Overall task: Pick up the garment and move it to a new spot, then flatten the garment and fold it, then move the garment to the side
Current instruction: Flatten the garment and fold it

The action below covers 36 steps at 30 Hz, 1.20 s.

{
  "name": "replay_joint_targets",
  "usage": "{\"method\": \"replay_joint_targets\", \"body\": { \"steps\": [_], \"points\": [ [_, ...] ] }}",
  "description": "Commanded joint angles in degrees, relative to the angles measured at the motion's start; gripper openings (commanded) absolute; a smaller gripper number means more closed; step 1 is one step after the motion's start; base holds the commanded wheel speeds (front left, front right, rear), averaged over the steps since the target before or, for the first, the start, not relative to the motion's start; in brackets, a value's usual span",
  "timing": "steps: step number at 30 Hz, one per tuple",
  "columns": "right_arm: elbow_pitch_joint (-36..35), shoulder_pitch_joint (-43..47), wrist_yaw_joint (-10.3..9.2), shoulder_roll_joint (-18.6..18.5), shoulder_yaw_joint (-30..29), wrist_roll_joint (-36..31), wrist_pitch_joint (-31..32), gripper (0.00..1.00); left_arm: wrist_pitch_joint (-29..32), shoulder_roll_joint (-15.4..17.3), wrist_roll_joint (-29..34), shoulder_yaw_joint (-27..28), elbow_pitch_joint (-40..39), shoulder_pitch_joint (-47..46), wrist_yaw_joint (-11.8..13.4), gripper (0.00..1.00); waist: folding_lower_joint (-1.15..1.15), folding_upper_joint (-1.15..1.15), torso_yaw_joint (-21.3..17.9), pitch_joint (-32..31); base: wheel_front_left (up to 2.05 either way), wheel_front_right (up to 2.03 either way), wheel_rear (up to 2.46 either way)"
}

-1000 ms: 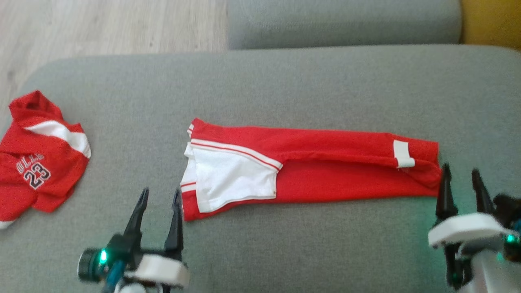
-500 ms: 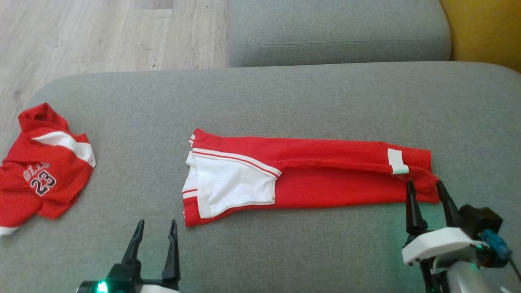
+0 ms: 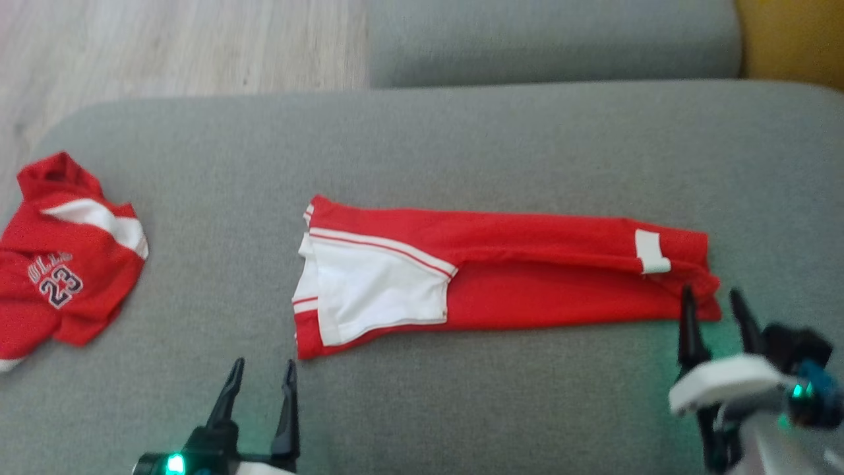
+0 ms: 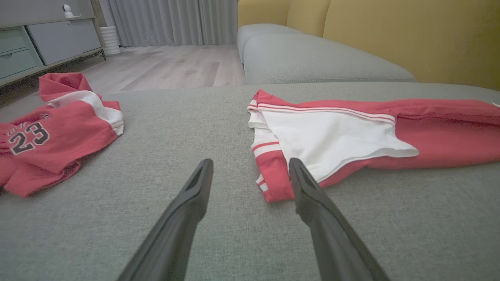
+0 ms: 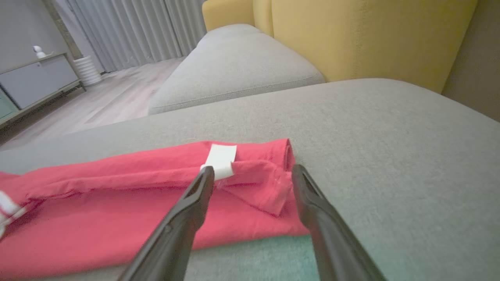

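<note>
Over the last second the left gripper (image 3: pixel 264 363) has backed off toward the robot, and the right gripper (image 3: pixel 711 290) has slid in over the end of the red garment (image 3: pixel 541 297). The garment is lying folded long, mid-cushion (image 3: pixel 461 145). Both grippers are wide open and empty. The right wrist cam shows a white label (image 5: pixel 220 158) by its finger. The left wrist cam gets the white panel (image 4: pixel 332 136) and the 23 jersey (image 4: pixel 50 132).

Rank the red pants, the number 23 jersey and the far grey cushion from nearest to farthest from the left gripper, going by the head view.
1. Red pants: white-panelled end just right of the left gripper.
2. Jersey: farther off, at the seat's left edge.
3. Grey cushion: farthest, beyond the seat, upper middle.
</note>
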Motion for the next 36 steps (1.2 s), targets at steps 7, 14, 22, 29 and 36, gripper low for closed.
{"method": "replay_joint_targets", "body": {
  "steps": [7, 14, 22, 29, 36],
  "points": [
    [4.10, -13.61, -0.04, -1.00, -4.97, -3.17, -0.62, 1.00, -0.30, -0.13, 0.15, -1.16, -0.92, -5.61, -1.52, 1.00, 0.00, 0.00, 2.19, 6.50, 0.00, 0.00, 0.00],
    [14.06, -17.27, -0.04, -3.13, -10.62, -7.98, -0.62, 1.00, -0.30, -0.13, -0.52, -3.37, 0.25, -7.30, -1.91, 1.00, 0.00, 0.00, 3.75, 8.23, 0.00, 0.00, 0.00],
    [19.48, -15.00, -0.04, -2.33, -13.60, -7.03, -0.62, 1.00, -0.30, -0.13, -1.42, -4.22, -0.03, -7.86, -1.37, 1.00, 0.00, 0.00, 3.41, 8.20, 0.00, 0.00, 0.00],
    [22.72, -14.91, -0.04, -1.46, -13.37, -4.54, -0.62, 0.48, -0.30, -0.14, -1.32, -4.97, -0.50, -8.35, -1.60, 1.00, 0.00, 0.00, 2.96, 8.17, 0.00, 0.00, 0.00],
    [25.93, -15.84, -0.04, -1.29, -9.06, 1.46, -0.62, 0.00, -0.30, -0.14, -1.54, -4.95, -0.59, -8.37, -1.40, 1.00, 0.00, 0.00, 2.73, 7.88, 0.00, 0.00, 0.00]
  ]
}}
